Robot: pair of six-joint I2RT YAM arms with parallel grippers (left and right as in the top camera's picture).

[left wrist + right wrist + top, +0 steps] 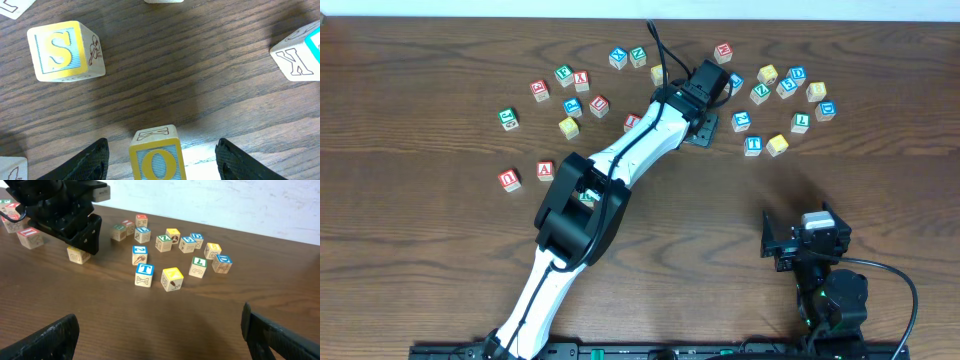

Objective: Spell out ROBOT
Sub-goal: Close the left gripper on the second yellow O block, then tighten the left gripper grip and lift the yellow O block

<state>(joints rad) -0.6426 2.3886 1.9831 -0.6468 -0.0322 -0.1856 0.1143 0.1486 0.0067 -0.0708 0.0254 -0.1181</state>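
Red-lettered cubes (pixel 509 179) lie far left. The left gripper (pixel 161 144) stands apart around a yellow O cube (pixel 157 157), untouched, with an S cube (pixel 62 50) at its ten o'clock. A blue T cube (pixel 752 145) lies at that gripper's four o'clock. The right gripper (pixel 159 317) gapes wide.

O cube (pixel 157 158) between left tool (pixel 160 162) jaws, S cube (pixel 61 50) beyond

Pretty plain setup: dark brown wood-grain table (pixel 410 270), off-white wall (pixel 225 200) running along its 12 o'clock edge, soft even light with faint shadows.
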